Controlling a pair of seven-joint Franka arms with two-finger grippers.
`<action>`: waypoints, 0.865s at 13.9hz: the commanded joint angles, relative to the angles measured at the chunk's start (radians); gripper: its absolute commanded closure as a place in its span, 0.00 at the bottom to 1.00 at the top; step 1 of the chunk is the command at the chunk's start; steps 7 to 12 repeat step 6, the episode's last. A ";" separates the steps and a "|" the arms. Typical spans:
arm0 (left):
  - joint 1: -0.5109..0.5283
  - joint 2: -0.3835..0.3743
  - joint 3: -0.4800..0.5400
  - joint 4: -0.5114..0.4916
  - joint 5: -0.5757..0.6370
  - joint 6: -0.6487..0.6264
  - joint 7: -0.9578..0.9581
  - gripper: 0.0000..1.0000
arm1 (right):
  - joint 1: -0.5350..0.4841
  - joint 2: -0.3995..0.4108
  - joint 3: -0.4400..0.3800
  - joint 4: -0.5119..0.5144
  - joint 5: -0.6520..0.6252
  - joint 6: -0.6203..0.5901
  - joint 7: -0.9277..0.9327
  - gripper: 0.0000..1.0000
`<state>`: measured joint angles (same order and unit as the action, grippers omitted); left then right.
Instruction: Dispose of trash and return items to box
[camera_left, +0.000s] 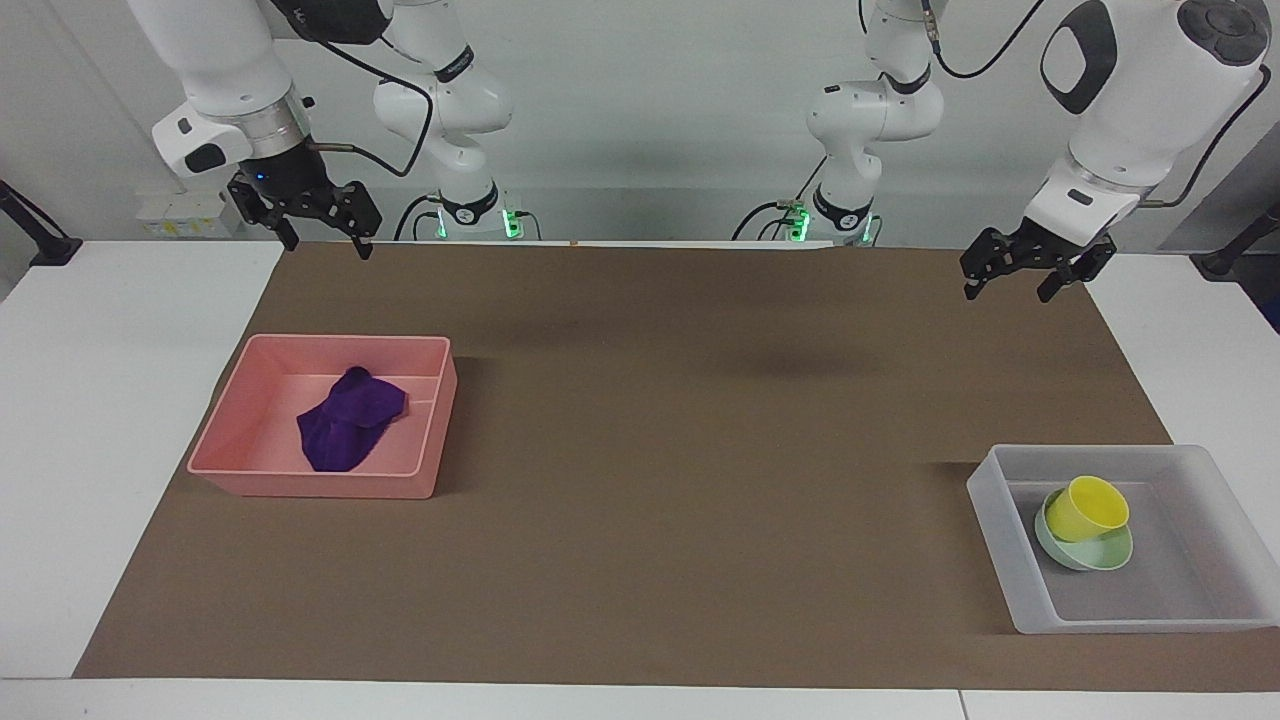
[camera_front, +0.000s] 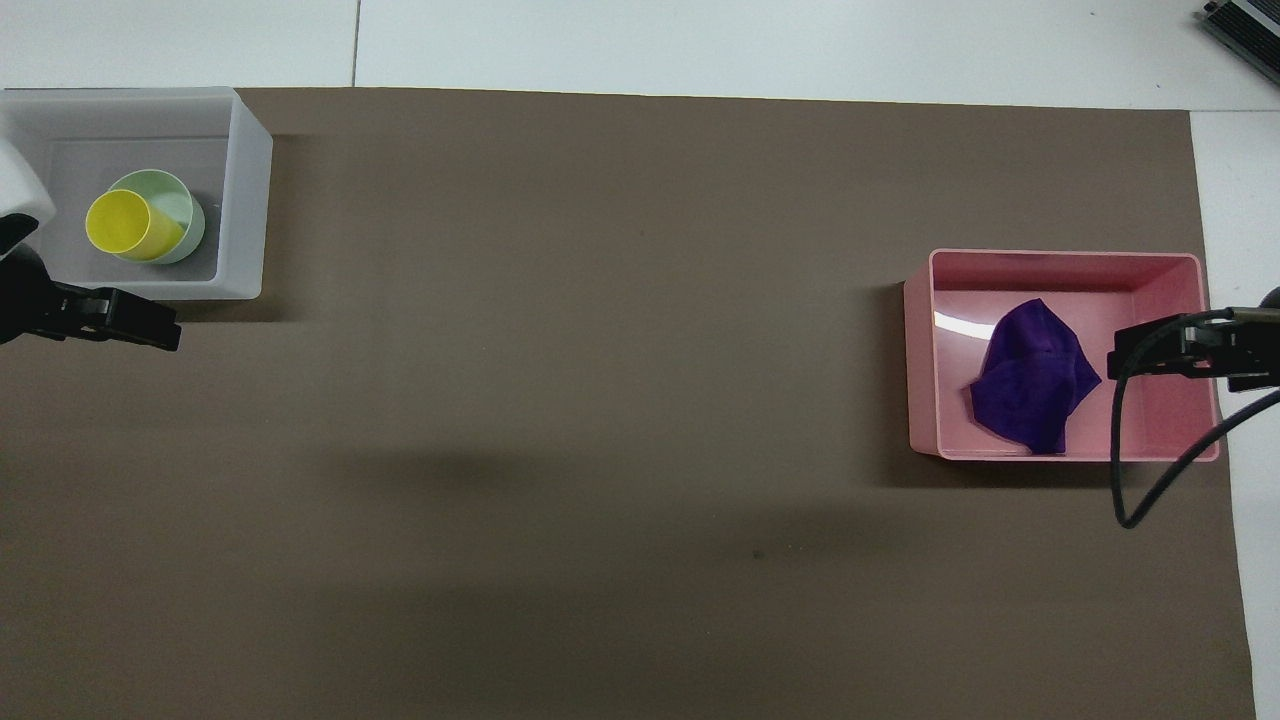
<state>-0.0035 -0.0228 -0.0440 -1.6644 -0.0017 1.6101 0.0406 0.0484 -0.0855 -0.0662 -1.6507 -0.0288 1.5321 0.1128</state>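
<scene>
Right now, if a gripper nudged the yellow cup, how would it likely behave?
The yellow cup leans tilted in the green bowl, so it would probably tip or roll. It looks like thin plastic, likely light and a bit slippery.

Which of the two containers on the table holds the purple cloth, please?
The pink tray at the right arm's end holds the purple cloth. The translucent bin holds the yellow cup and green bowl.

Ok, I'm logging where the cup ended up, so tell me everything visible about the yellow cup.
The small bright yellow plastic cup looks smooth, opaque and empty. It lies tipped on its side in the shallow mint-green bowl, resting on it. Both sit inside the translucent whitish rectangular plastic bin at the left arm's end of the table. No end effector touches it.
</scene>
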 joint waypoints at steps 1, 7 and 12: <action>0.016 -0.026 -0.004 -0.026 0.022 -0.001 -0.013 0.00 | 0.004 -0.026 -0.006 -0.029 -0.002 0.014 -0.018 0.00; 0.016 -0.028 -0.004 -0.034 0.022 0.004 -0.011 0.00 | 0.004 -0.026 -0.006 -0.027 -0.002 0.014 -0.019 0.00; 0.016 -0.028 -0.004 -0.034 0.022 0.004 -0.011 0.00 | 0.004 -0.026 -0.006 -0.027 -0.002 0.014 -0.019 0.00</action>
